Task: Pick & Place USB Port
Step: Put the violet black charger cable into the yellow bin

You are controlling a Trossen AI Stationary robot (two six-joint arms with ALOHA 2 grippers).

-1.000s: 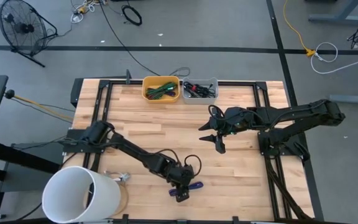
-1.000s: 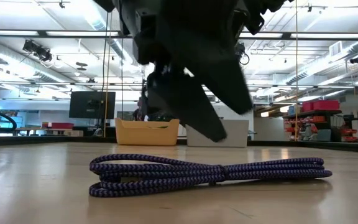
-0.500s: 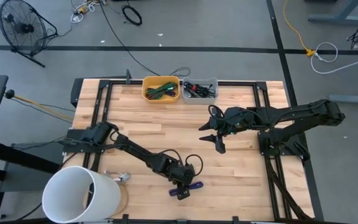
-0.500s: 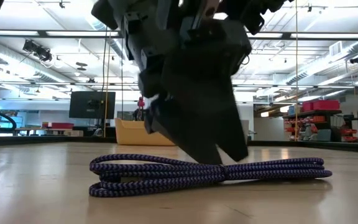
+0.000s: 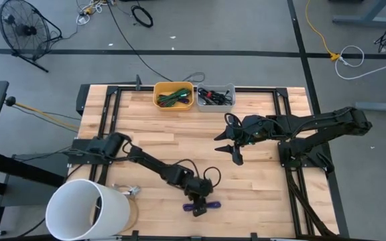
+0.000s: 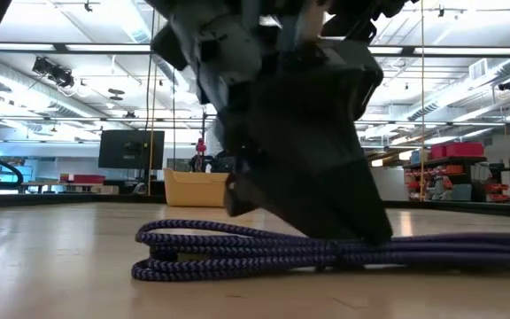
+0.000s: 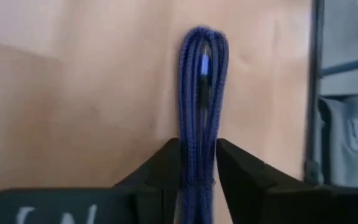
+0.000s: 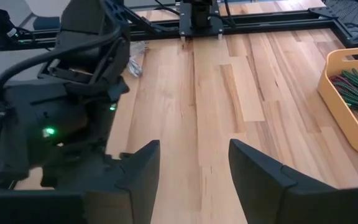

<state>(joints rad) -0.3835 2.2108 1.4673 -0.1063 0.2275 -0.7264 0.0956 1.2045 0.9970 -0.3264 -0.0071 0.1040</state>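
A purple braided USB cable, coiled into a long flat bundle (image 5: 205, 206), lies on the wooden table near its near edge; it also shows in the low view (image 6: 228, 251) and the left wrist view (image 7: 201, 74). My left gripper (image 5: 196, 195) is down on it, shut on the bundle (image 7: 197, 180). My right gripper (image 5: 235, 155) hangs open over the table's middle, touching nothing (image 8: 194, 168). My left gripper pinches the cable bundle between its two fingers, about midway along its length (image 7: 197, 155), with all the strands together. The fingers (image 6: 326, 221) come from above and stand across the bundle. The bundle lies flat on the table, its looped end (image 7: 202, 37) reaching out ahead of the fingers.
A yellow bin (image 5: 173, 96) of green cables and a grey bin (image 5: 216, 96) of dark cables stand at the far edge. A large white bucket (image 5: 86, 209) sits at the near left corner. Bare wood lies between the two grippers and the bins.
My left gripper has come down from just above the cable onto the bundle. The bundle has shifted a little toward the table's right while staying flat on the wood. My right arm has kept still.
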